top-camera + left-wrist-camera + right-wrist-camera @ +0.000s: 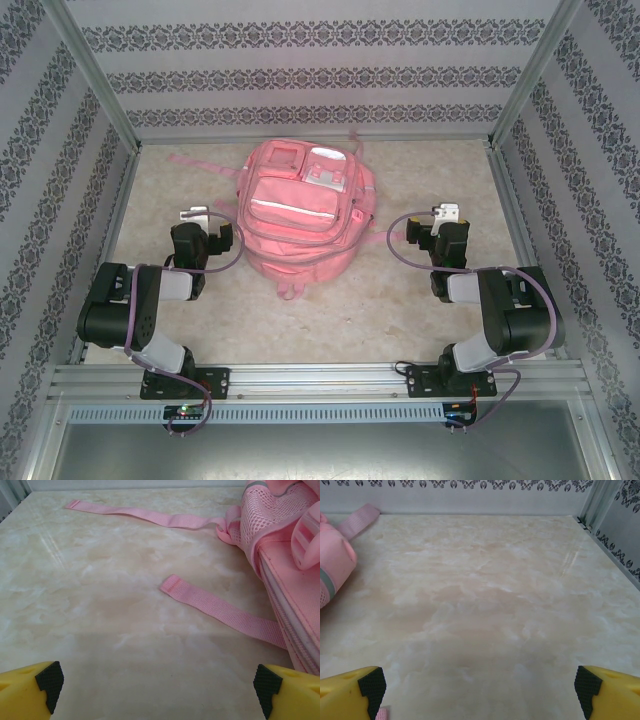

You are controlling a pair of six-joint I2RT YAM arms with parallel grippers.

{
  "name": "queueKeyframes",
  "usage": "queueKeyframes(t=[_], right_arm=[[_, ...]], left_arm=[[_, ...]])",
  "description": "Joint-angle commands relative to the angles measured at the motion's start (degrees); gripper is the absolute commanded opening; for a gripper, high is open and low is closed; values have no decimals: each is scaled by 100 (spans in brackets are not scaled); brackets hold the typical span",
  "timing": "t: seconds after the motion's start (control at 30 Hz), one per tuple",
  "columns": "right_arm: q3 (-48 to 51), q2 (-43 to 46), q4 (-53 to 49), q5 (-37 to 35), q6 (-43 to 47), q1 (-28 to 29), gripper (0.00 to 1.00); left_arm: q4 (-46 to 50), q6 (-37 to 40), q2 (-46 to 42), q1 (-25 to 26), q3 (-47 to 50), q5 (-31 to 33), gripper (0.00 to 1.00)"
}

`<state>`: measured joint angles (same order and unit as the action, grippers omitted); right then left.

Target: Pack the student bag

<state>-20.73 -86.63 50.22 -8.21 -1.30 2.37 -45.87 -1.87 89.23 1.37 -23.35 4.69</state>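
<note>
Yellow fingers with black pads (50, 681) sit right at the bottom corners of the left wrist view, so the left claw (160, 686) is spread wide with nothing in it, just bare beige marble-look tabletop (100, 610) between the tips. Same deal on the right wrist view: right claw (480, 687) wide open, holding nothing, over plain tabletop. From the top camera the big pink fabric student bag (300, 215) lies flat in the upper middle of the frame, pockets facing up, between the two arms and touching neither claw. In the left wrist view the bag's side takes up the right edge, with a short pink webbing strap (220, 611) lying flat across the middle right and a longer pink strap (145, 515) running along the top of the frame. In the right wrist view a bit of the bag pokes in at the upper left. Grey patterned walls (320, 70) box in the tabletop.
</note>
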Motion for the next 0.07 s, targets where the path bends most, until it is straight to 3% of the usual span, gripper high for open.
queueKeyframes(t=[0.0, 0.03], right_arm=[[-80, 20, 199, 82, -78, -26, 98], [-80, 19, 192, 82, -81, -26, 98]], left_arm=[[-262, 75, 15, -75, 15, -73, 100], [-273, 73, 11, -75, 15, -73, 100]])
